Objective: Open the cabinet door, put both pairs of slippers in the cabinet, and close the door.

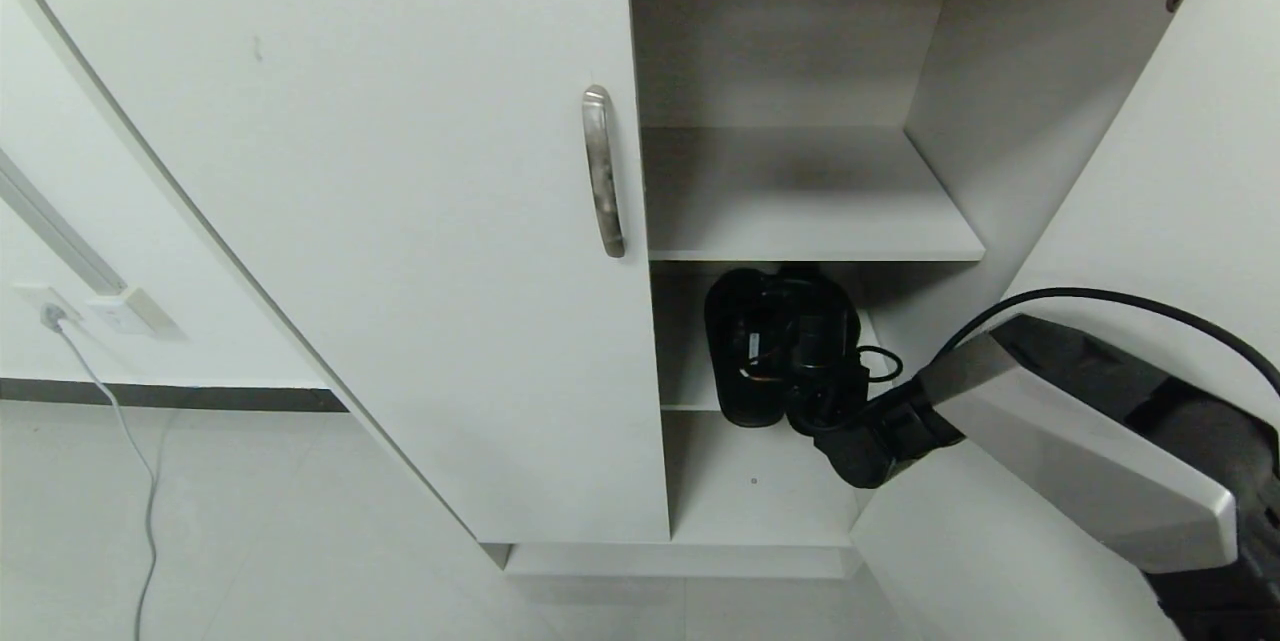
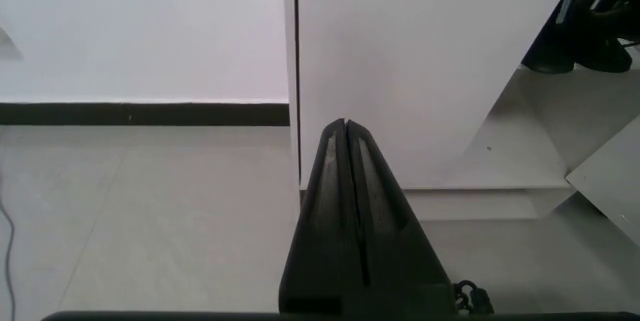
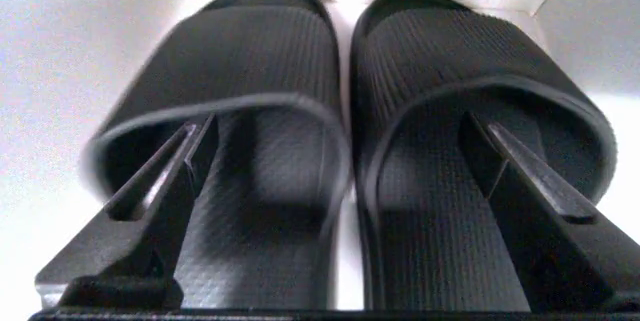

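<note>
Pair of black slippers [image 1: 735, 361] side by side on lower shelf [image 1: 690, 376] of cabinet [image 1: 1010, 91], long axes front-to-back, toes pointing at back wall. Right gripper [image 3: 338, 136] spread wide, one finger [image 3: 160, 201] tucked inside each slipper, touching. Left gripper [image 2: 345, 129] pressed fully closed, empty, above floor [image 2: 150, 221]

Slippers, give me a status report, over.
Left gripper shut, holding nothing. Right gripper open, fingers inside black slippers. Pair on middle shelf, right door open, right arm blocking it.
</note>
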Robot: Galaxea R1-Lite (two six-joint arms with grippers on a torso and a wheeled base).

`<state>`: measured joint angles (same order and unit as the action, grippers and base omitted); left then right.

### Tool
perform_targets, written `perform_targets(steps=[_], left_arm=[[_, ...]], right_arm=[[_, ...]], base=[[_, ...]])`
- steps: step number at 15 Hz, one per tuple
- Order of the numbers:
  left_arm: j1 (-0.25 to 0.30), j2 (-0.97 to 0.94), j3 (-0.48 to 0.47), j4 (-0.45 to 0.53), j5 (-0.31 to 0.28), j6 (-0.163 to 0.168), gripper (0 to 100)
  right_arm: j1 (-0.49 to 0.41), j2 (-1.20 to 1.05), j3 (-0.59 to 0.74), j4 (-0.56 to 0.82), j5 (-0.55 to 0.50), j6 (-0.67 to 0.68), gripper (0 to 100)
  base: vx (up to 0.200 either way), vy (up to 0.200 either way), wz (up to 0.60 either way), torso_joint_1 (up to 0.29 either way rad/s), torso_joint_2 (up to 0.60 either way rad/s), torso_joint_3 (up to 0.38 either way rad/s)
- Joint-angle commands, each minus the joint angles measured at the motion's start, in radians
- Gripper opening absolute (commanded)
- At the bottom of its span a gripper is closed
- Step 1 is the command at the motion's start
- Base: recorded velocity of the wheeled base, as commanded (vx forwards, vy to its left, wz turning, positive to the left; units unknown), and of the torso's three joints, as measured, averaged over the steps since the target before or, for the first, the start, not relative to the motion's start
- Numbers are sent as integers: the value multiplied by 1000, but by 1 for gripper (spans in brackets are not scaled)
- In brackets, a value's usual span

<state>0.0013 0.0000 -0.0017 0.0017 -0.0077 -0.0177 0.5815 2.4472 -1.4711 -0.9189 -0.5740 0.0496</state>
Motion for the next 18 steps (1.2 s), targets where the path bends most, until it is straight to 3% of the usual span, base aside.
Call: perform_targets(steps=[1,9,16,18], left_arm=[[0,2,0,0,0,-1,0],[0,2,0,0,0,-1,0],[0,2,0,0,-2,-1,0],[0,2,0,0,-2,1,0]], right_arm=[[21,-111,117,-31,-1,0,100],[173,-382,652,-175,3,4,100],[212,-386,686,-204,-1,1,100],[215,-386,692,-204,-1,0,100]], base=[[0,0,0,0,0,0],[0,0,0,0,0,0],[0,0,0,0,0,0],[-200,0,0,7,2,0]])
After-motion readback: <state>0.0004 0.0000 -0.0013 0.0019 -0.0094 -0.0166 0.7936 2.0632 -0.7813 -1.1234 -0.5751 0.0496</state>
